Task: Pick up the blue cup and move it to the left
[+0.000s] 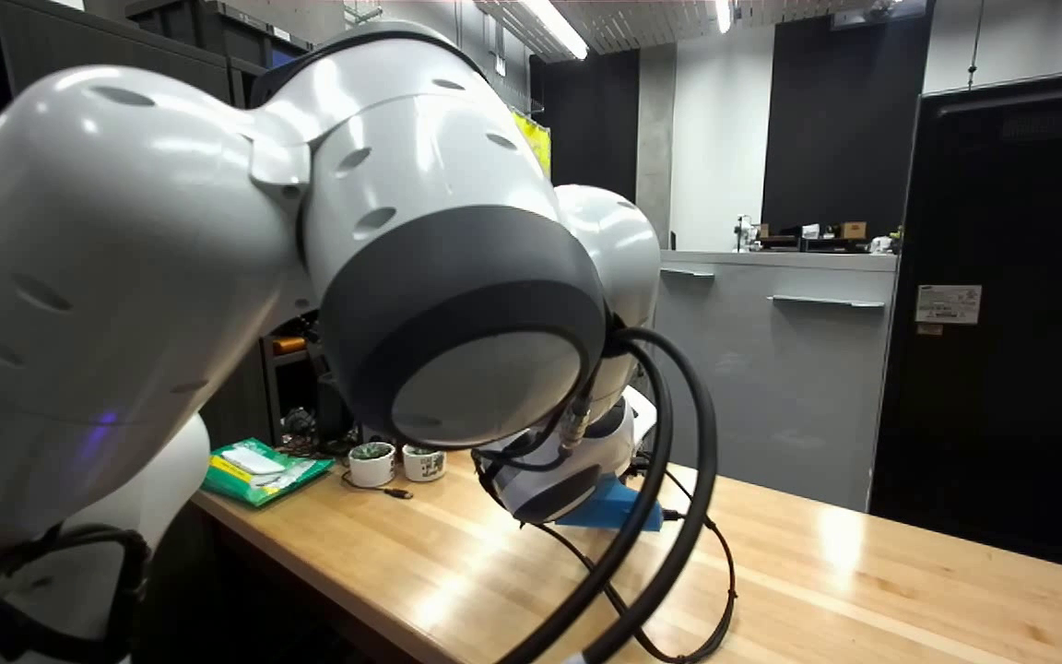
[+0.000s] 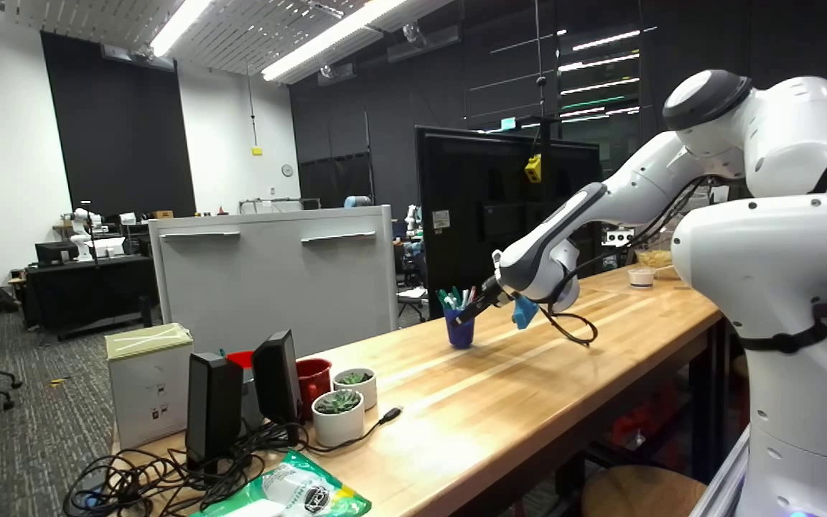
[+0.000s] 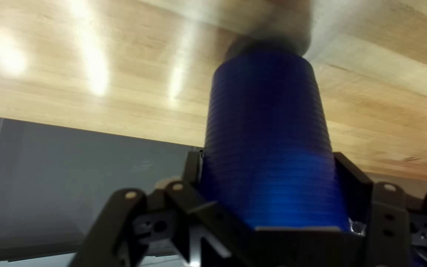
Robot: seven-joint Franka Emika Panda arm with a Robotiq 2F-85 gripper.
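Observation:
The dark-blue cup (image 2: pixel 461 336) stands upright near the table's far edge in an exterior view, with green, white and red pens poking from its top. It fills the middle of the wrist view (image 3: pixel 269 122), with its base toward the picture's top. My gripper (image 3: pixel 272 170) has one finger on each side of the cup, against its ribbed wall; a thin sliver of light shows along the left finger. In an exterior view the gripper (image 2: pixel 465 319) comes down at a slant onto the cup. I cannot tell whether the base touches the table. The arm hides the cup in an exterior view.
Wooden table (image 2: pixel 528 359) holds two white potted succulents (image 2: pixel 339 420), a red mug (image 2: pixel 313 380), black speakers (image 2: pixel 214 406), a pale box (image 2: pixel 149 388), tangled cables, and a green bag (image 2: pixel 306 488). A small tub (image 2: pixel 641 276) stands near the arm. A grey partition (image 2: pixel 277 280) stands behind.

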